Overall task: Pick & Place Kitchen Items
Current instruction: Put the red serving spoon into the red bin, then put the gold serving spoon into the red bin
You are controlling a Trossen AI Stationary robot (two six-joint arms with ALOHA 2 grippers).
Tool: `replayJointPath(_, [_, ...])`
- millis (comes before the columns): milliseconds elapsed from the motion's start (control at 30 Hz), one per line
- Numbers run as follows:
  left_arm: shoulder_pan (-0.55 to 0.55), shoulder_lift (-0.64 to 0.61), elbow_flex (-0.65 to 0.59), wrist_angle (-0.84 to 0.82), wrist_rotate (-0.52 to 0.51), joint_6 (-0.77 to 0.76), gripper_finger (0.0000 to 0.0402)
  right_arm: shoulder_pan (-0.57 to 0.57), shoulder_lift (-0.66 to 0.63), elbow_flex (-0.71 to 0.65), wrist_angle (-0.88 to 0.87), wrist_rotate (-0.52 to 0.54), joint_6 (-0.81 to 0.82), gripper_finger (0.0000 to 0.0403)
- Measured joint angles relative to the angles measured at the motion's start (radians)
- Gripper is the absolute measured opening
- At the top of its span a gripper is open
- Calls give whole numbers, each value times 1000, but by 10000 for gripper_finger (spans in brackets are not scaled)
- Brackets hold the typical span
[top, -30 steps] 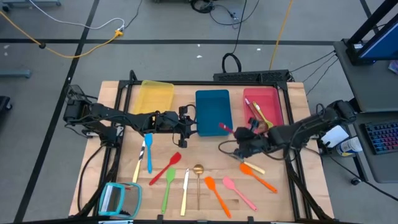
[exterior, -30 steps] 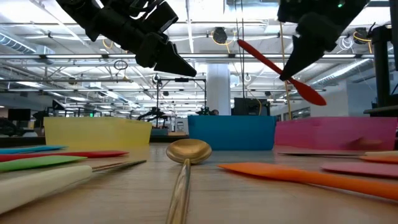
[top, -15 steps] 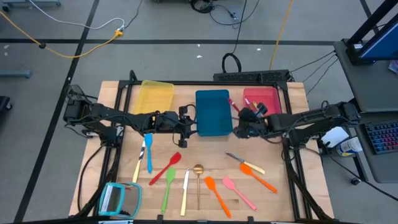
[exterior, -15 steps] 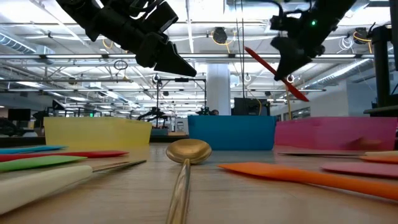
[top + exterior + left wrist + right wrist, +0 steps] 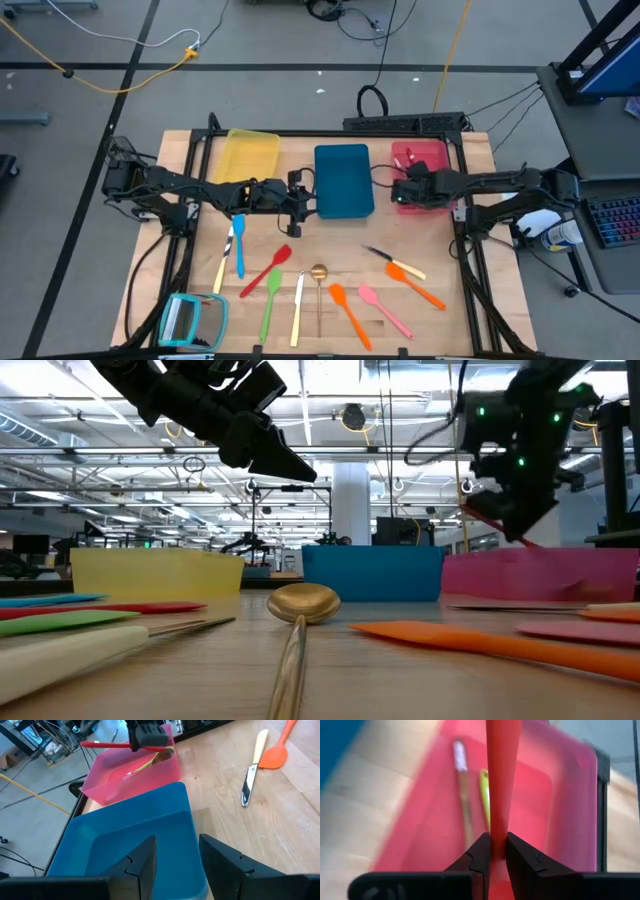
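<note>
My right gripper (image 5: pixel 407 190) hangs over the red tray (image 5: pixel 437 156), shut on a red utensil (image 5: pixel 102 743). A yellow-green utensil (image 5: pixel 484 795) and a brownish one (image 5: pixel 462 790) lie flat in that tray. My left gripper (image 5: pixel 298 198) waits open in the air beside the blue tray's (image 5: pixel 343 182) left wall and touches nothing. Several utensils lie flat on the near half of the table: a blue one (image 5: pixel 239 245), a red spatula (image 5: pixel 266 270), a green one (image 5: pixel 270 298), a gold spoon (image 5: pixel 318 281), orange ones (image 5: pixel 348 312) and a pink one (image 5: pixel 384 309). My right gripper pinches the red utensil's slim shaft (image 5: pixel 499 827) between its two fingers (image 5: pixel 482 851). The fingers come from above and lie across the shaft. The utensil is lifted clear over the red tray, one long end (image 5: pixel 95 743) sticking out sideways, slightly tilted.
A yellow tray (image 5: pixel 250 155) stands at the far left of the tray row. A teal-framed flat object (image 5: pixel 192 320) lies at the near left corner. A knife with a beige handle (image 5: pixel 396 264) and an orange spatula (image 5: pixel 421 287) lie near the right side. Bare wood separates trays and utensils.
My right gripper has carried the red utensil from over the table's middle toward the far edge and then right, ending above the red tray. It has turned on the way, and the utensil has sunk lower toward the tray's rim.
</note>
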Motion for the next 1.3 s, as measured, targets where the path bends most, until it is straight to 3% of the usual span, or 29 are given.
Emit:
replayJointPath(300, [0,0,0,0,0,-3,152,-142,0,-87,14,-28,-37,43])
replayJointPath(533, [0,0,0,1,0,0,152,-208,0,-142,126,-122,-156,50])
replayJointPath(700, [0,0,0,1,0,3,152,-229,0,-181,206,-122,-169,75])
replayJointPath(1033, [0,0,0,1,0,3,152,-252,-1,-187,193,-122,-138,132])
replayJointPath(1300, [0,0,0,0,0,-3,152,-252,-50,-187,204,-208,-150,134])
